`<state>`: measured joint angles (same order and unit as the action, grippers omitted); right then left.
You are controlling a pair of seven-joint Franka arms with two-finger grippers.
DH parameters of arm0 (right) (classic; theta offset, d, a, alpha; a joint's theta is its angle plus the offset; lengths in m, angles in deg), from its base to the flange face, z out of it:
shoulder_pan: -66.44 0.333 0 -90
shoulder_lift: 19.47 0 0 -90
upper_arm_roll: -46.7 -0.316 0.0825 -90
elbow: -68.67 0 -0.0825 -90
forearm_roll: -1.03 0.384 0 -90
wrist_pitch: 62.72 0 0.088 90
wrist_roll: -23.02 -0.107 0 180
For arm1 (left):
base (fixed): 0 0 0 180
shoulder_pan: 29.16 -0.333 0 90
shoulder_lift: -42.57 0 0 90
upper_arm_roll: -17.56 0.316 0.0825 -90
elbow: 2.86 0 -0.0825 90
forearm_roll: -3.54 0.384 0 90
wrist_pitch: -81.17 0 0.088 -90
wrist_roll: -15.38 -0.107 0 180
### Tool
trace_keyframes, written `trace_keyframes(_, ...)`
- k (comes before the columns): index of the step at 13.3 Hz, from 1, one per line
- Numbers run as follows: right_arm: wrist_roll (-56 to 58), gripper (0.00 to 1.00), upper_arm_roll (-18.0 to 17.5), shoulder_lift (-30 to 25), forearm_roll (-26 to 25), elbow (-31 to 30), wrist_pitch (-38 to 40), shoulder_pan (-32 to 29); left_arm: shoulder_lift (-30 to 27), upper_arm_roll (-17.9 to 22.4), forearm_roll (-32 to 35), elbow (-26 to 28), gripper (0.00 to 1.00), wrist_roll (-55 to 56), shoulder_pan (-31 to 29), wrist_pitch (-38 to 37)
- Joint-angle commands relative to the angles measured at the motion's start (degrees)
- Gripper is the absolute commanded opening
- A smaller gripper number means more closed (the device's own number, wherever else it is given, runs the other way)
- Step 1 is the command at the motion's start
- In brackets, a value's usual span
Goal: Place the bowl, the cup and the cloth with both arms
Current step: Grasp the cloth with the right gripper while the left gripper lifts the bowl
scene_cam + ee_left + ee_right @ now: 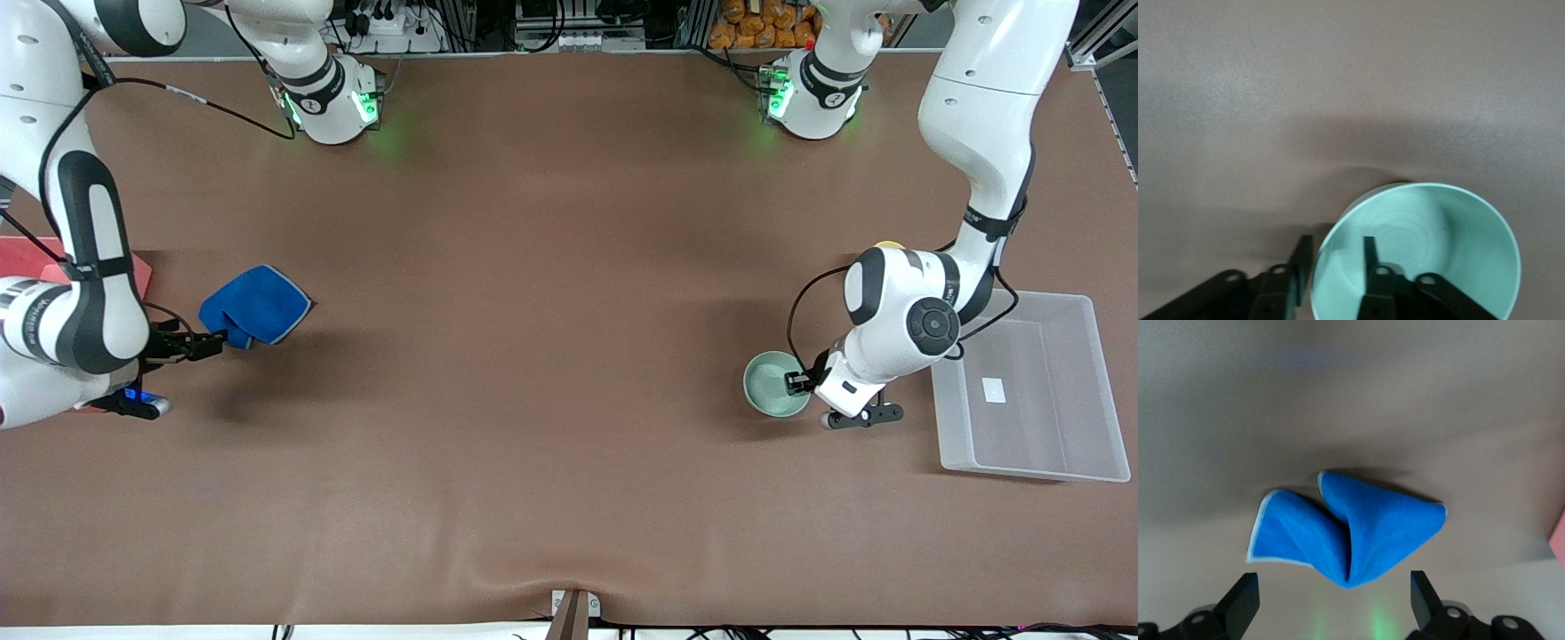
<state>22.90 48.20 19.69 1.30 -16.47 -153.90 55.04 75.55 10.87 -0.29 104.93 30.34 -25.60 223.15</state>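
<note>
The pale mint-green bowl (770, 383) sits on the brown table toward the left arm's end. My left gripper (796, 382) is at its rim, open. In the left wrist view one finger (1369, 257) is inside the bowl (1431, 233) and the other is outside, with the rim between them. The folded blue cloth (256, 305) lies toward the right arm's end. My right gripper (206, 343) is open at its nearest corner. In the right wrist view the cloth (1351, 530) lies just ahead of the wide-open gripper (1333, 597). Only the yellow cup's top (889, 244) shows past the left arm.
A clear plastic tray (1031, 444) stands beside the bowl at the left arm's end of the table. A red bin stands at the right arm's end, partly under that arm. The arm bases (333, 107) stand along the table's back edge.
</note>
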Motion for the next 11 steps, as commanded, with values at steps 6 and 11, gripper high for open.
trace_keyframes(6,0.0,1.00,-0.4,1.4,1.2,-7.0,-5.0,0.0,-4.8,1.0,-0.3,-5.6,0.00,1.7,-2.3,-7.7)
trace_keyframes(11,0.0,1.00,-0.4,2.1,1.2,-10.1,-11.6,-0.4,-7.1,1.6,-0.2,-15.4,0.00,-12.6,-10.8,-26.9)
